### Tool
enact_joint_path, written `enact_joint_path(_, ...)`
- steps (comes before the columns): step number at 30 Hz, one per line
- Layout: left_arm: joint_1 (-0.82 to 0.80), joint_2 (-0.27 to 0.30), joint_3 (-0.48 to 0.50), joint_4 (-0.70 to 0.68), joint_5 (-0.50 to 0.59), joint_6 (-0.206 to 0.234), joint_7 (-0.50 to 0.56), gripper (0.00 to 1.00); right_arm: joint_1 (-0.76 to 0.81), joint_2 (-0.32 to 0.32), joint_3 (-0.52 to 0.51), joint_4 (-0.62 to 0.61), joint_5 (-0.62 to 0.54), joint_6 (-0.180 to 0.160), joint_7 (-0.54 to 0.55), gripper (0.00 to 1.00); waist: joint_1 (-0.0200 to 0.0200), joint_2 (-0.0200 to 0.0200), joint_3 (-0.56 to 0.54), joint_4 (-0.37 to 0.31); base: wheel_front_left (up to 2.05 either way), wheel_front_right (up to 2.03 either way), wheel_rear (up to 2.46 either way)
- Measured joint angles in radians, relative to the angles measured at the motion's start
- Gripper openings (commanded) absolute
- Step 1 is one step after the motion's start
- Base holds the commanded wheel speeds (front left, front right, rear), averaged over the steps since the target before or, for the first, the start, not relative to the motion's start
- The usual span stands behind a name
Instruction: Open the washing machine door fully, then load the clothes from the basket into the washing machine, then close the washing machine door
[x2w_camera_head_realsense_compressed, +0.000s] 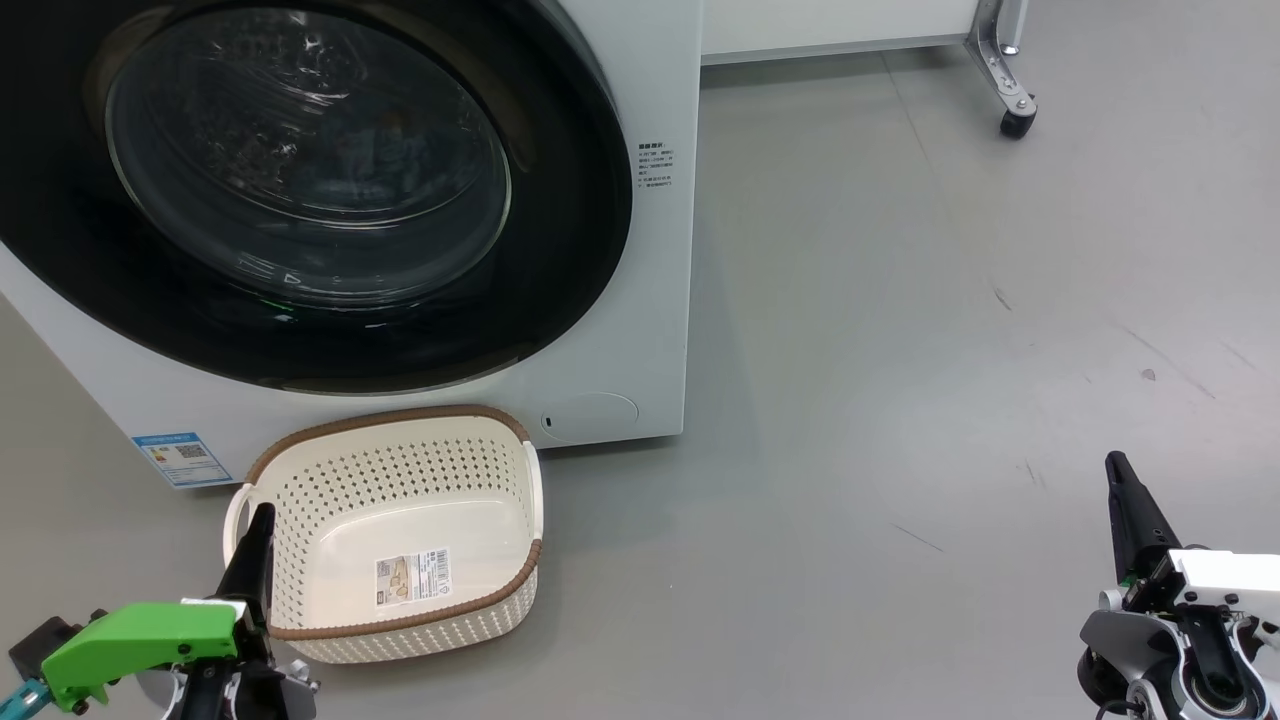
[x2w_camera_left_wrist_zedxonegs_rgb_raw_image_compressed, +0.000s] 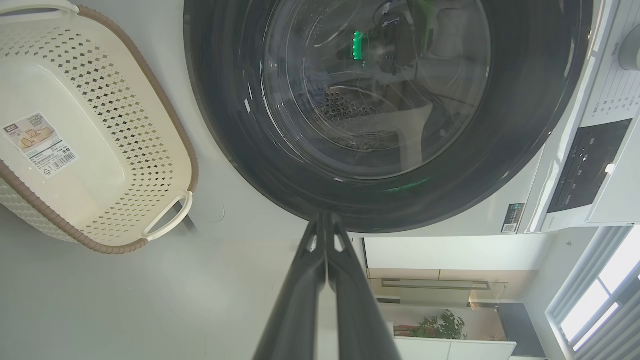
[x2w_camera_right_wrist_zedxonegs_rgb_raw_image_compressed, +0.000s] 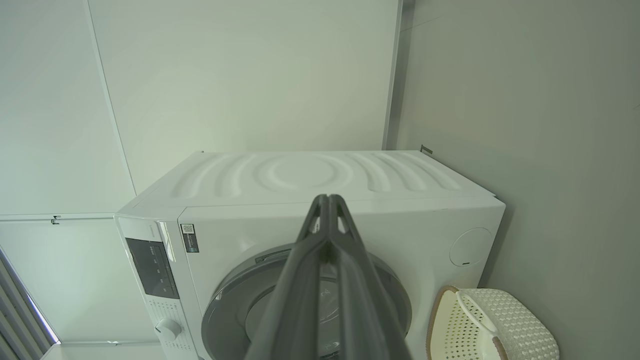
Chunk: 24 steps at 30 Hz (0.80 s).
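Observation:
The washing machine (x2w_camera_head_realsense_compressed: 640, 300) stands at the upper left, and its door (x2w_camera_head_realsense_compressed: 310, 170) sits flush against the front, its black rim around the glass bowl. The basket (x2w_camera_head_realsense_compressed: 400, 470) rests on the floor just before it, holding nothing but its floor label. The clothes are out of view. My left gripper (x2w_camera_head_realsense_compressed: 262, 515) is shut and holds nothing, hovering by the basket's left handle. My right gripper (x2w_camera_head_realsense_compressed: 1115, 462) is shut, also holding nothing, and stands far right over bare floor. In the left wrist view my left gripper (x2w_camera_left_wrist_zedxonegs_rgb_raw_image_compressed: 325, 217) points at the door's (x2w_camera_left_wrist_zedxonegs_rgb_raw_image_compressed: 380, 90) lower rim, with the basket (x2w_camera_left_wrist_zedxonegs_rgb_raw_image_compressed: 115, 115) beside it.
A blue label (x2w_camera_head_realsense_compressed: 180, 457) marks the machine's lower left front. A wheeled metal frame leg (x2w_camera_head_realsense_compressed: 1018, 122) stands at the far right back. Grey floor spreads right of the machine. The control panel (x2w_camera_left_wrist_zedxonegs_rgb_raw_image_compressed: 585, 165) and a dial (x2w_camera_right_wrist_zedxonegs_rgb_raw_image_compressed: 167, 330) sit on the machine's top strip.

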Motion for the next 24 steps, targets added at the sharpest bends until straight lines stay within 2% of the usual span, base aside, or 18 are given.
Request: enact_joint_path(24,0.000,0.000,0.004,0.000,0.000,0.000,0.000,0.00,-0.001,0.003,-0.002,0.005,0.000,0.000,0.007,0.00,0.0000,0.0000,0.000,0.000,0.00,0.00,0.00)
